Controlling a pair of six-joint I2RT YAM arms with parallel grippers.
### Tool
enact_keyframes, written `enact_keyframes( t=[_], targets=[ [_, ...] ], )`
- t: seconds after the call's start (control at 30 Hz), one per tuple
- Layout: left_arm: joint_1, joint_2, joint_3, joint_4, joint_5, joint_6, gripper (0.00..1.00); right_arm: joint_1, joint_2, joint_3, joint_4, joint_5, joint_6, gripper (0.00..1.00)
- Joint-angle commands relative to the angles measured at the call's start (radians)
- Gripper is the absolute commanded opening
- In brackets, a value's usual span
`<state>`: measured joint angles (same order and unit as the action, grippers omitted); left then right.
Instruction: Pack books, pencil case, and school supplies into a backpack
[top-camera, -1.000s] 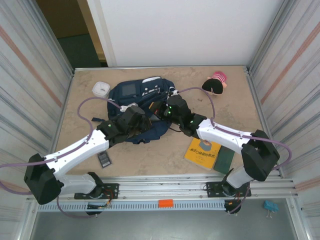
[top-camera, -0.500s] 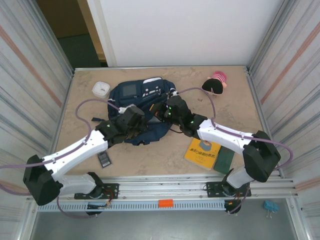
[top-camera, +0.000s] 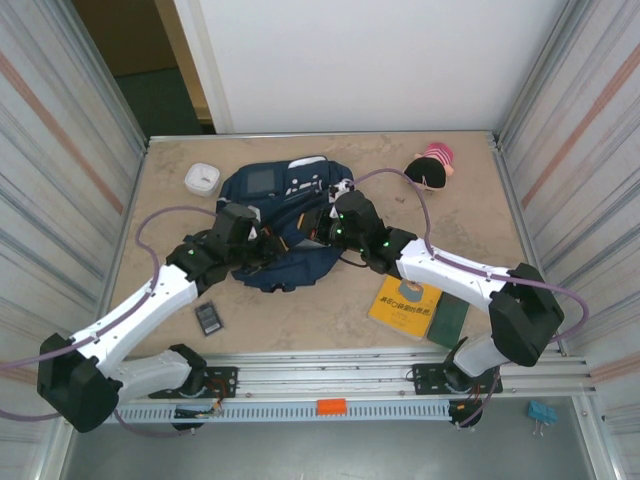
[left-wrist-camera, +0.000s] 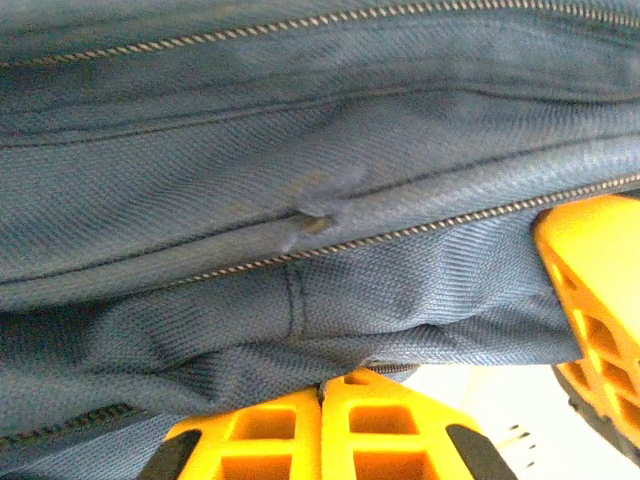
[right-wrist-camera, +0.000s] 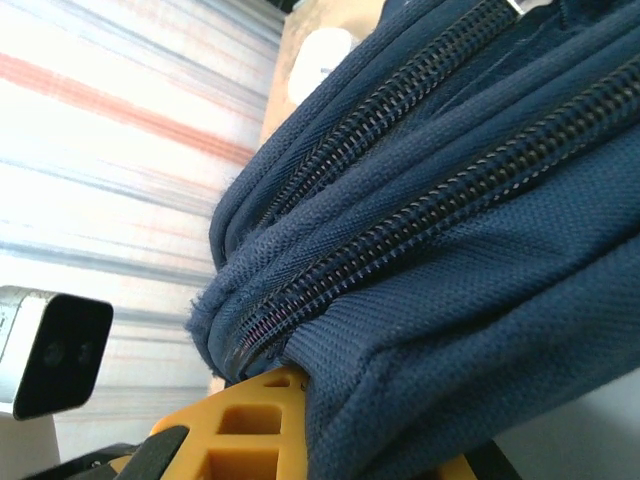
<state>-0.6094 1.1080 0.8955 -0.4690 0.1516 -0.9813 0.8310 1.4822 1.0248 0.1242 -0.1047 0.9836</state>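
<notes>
Nearest the arm bases, the school supplies wait unpacked: a flat black rectangle (top-camera: 208, 318) lies on the surface (top-camera: 330, 320) beside the left arm. To the right, the yellow book (top-camera: 404, 305) and the dark green book (top-camera: 448, 322) lie side by side, edges touching or nearly so, below the right arm.

At mid-surface both arms converge on the navy backpack (top-camera: 238, 190). The left gripper (top-camera: 262, 247) is pinched tight on a fold of fabric near a zipper line, its orange fingers (left-wrist-camera: 270, 440) pressed together in the left wrist view. The right gripper (top-camera: 318, 225) clamps the cloth from the other side, next to two zipper tracks. The opposed holds appear meant to steady the bag and spread its mouth so the flat items can slide in; whether a zipper is open cannot be told.

Beyond the bag, a white rounded item (top-camera: 202, 177) sits just beside its far left corner. A pink-and-black item (top-camera: 432, 167), possibly the pencil case, rests well apart at far right.
</notes>
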Motion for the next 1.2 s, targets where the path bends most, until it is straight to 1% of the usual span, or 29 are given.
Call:
enact_keyframes(
  t=[0.0, 0.1, 0.17, 0.27, 0.4, 0.53, 0.6, 0.7, 0.8, 0.93, 1.17],
  targets=[
    [0.010, -0.003, 0.067, -0.120, -0.018, 0.188, 0.00, -0.003, -0.049, 0.039, 0.027, -0.077, -0.077, 0.00],
    [0.009, -0.013, 0.086, -0.234, -0.096, 0.288, 0.00, -0.037, -0.064, 0.048, 0.010, -0.131, -0.098, 0.00],
    [0.013, -0.027, 0.082, -0.269, -0.142, 0.331, 0.00, -0.065, -0.075, 0.055, -0.004, -0.175, -0.109, 0.00],
    [0.032, -0.049, 0.070, -0.285, -0.187, 0.385, 0.00, -0.108, -0.083, 0.093, -0.064, -0.257, -0.144, 0.00],
    [0.072, -0.061, 0.058, -0.284, -0.205, 0.450, 0.00, -0.158, -0.068, 0.154, -0.138, -0.382, -0.160, 0.00],
    [0.098, -0.070, 0.057, -0.263, -0.178, 0.495, 0.00, -0.174, -0.057, 0.176, -0.160, -0.419, -0.148, 0.00],
    [0.106, -0.077, 0.029, -0.217, -0.122, 0.521, 0.00, -0.179, -0.051, 0.171, -0.125, -0.432, -0.119, 0.00],
    [0.109, -0.084, -0.009, -0.167, -0.071, 0.502, 0.00, -0.182, -0.033, 0.169, -0.065, -0.450, -0.071, 0.00],
    [0.108, -0.088, -0.043, -0.128, -0.029, 0.470, 0.08, -0.177, -0.019, 0.168, -0.033, -0.455, -0.043, 0.00],
    [0.108, -0.097, -0.069, -0.115, -0.012, 0.461, 0.22, -0.170, -0.014, 0.170, -0.025, -0.445, -0.039, 0.00],
    [0.108, -0.111, -0.108, -0.104, 0.021, 0.448, 0.30, -0.170, -0.011, 0.175, -0.002, -0.442, -0.027, 0.00]
  ],
)
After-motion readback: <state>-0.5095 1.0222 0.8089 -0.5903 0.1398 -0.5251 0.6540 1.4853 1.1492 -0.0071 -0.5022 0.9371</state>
